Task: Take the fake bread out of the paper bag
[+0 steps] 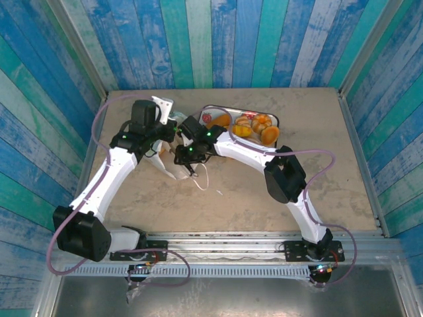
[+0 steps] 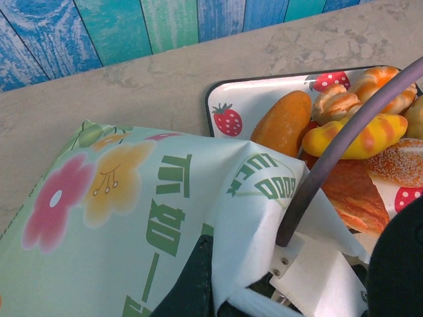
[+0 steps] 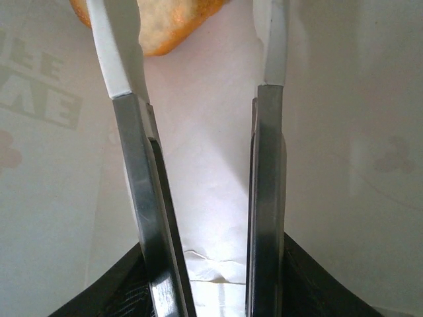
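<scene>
Here the paper bag [image 1: 168, 166] stands upright left of centre on the beige table [image 1: 264, 198], its mouth open upward, beside the white tray [image 1: 231, 109] in the upper middle of the top view. A thin white cord handle [image 1: 205, 182] trails onto the table just below it. The right gripper [image 3: 195, 39] is inside the bag with white paper on every side. Its jaws stand apart, and one orange-brown piece of fake bread [image 3: 162, 30] sits at the top edge of the right wrist view, partly behind the left-hand finger and not clamped. Block letters show backwards through the paper at the left of that view, something like "EVE", but they are too faint to read for sure. In the left wrist view the bag's outer face is pale green, printed with a pink flower, a yellow flower and large green Chinese characters. On a folded flap is a curved green logo in Latin capitals that I cannot read with certainty. The left gripper [image 1: 163, 125] is at the bag's upper edge. The bag folds over its fingers, and I cannot tell whether they pinch it. Several more pieces lie heaped on the tray beside its red strawberry prints, and a purple cable [image 2: 330, 152] arcs across them.
</scene>
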`<action>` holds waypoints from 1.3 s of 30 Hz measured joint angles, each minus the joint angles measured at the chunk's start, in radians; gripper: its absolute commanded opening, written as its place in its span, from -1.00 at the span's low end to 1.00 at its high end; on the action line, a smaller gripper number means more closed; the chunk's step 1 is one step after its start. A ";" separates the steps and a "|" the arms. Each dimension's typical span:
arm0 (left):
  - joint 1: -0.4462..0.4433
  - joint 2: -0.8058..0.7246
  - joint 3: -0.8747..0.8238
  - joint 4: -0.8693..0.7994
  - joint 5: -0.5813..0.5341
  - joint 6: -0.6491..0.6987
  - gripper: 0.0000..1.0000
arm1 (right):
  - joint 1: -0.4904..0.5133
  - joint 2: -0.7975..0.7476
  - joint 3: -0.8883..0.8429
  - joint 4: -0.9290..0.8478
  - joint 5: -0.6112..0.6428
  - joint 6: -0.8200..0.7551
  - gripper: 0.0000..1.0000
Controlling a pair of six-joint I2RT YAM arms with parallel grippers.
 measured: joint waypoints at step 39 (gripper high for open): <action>0.000 0.000 0.003 0.022 0.013 -0.016 -1.00 | -0.031 0.080 0.232 -0.214 -0.082 -0.115 -0.41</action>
